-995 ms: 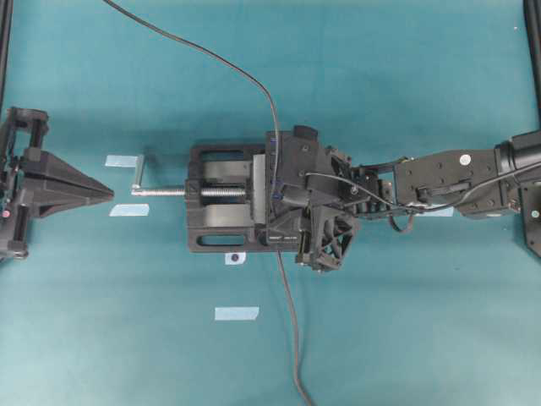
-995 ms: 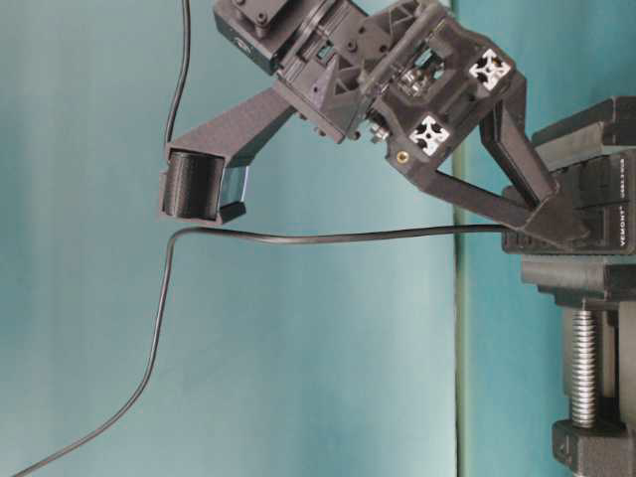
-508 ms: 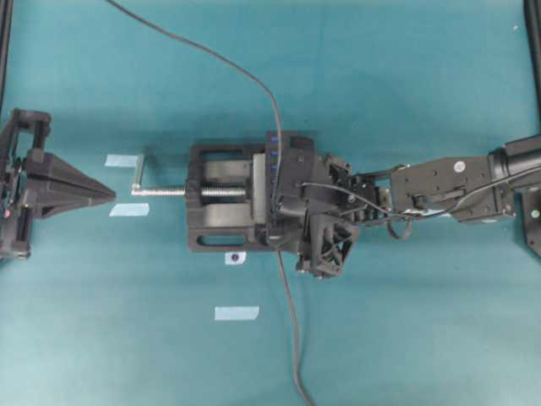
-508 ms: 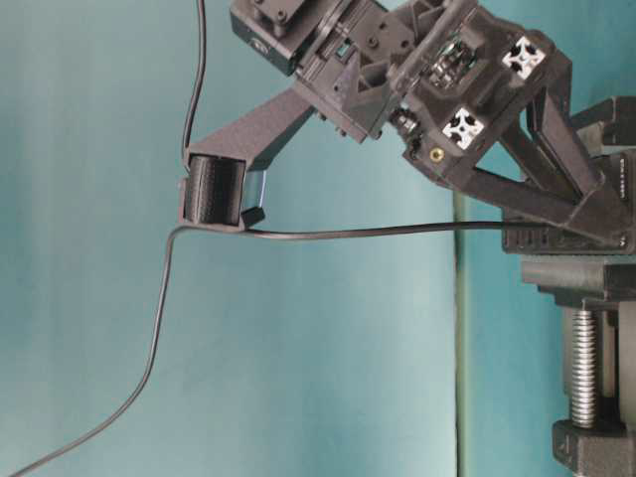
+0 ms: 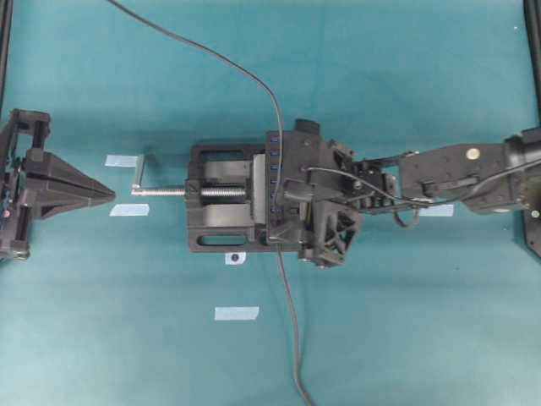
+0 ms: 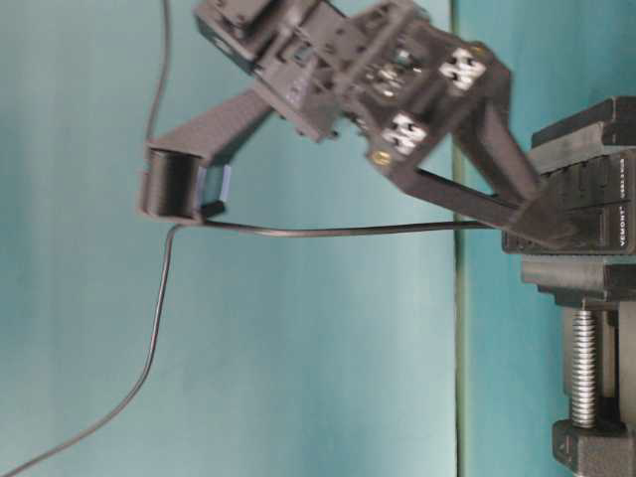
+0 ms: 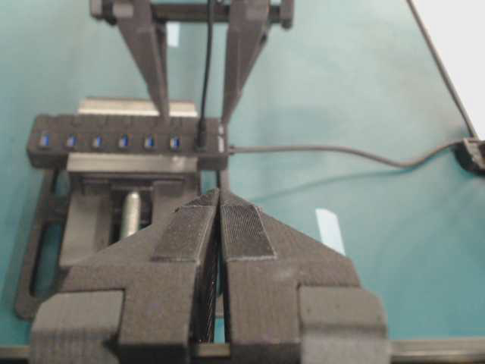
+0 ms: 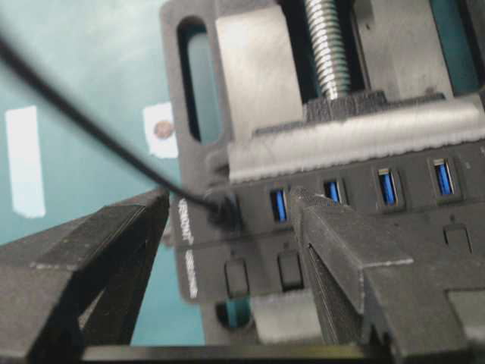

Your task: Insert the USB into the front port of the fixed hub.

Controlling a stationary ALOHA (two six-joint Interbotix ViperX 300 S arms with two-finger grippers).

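At the centre of the teal tabletop point(image 5: 406, 76), the fixed hub point(image 8: 356, 220) sits clamped in a black vise point(image 5: 221, 196). The USB point(image 8: 221, 211) is seated in the hub's end port. The right claw point(image 8: 227, 250) stands wide, fingers straddling the plug without touching. The left claw point(image 7: 220, 227) is closed and empty, well apart at the tabletop's edge. Tape strips point(image 5: 236, 313) lie nearby.

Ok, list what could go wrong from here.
1. The open right gripper straddles the USB sitting at the hub's end port. Pulling away off-line could knock a finger against the plug and loosen it.
2. The cable runs close under the arm in the table-level view, so a retreat may snag it and tug the plug.
3. Whether the plug is fully seated cannot be told, so it may be only partly in.
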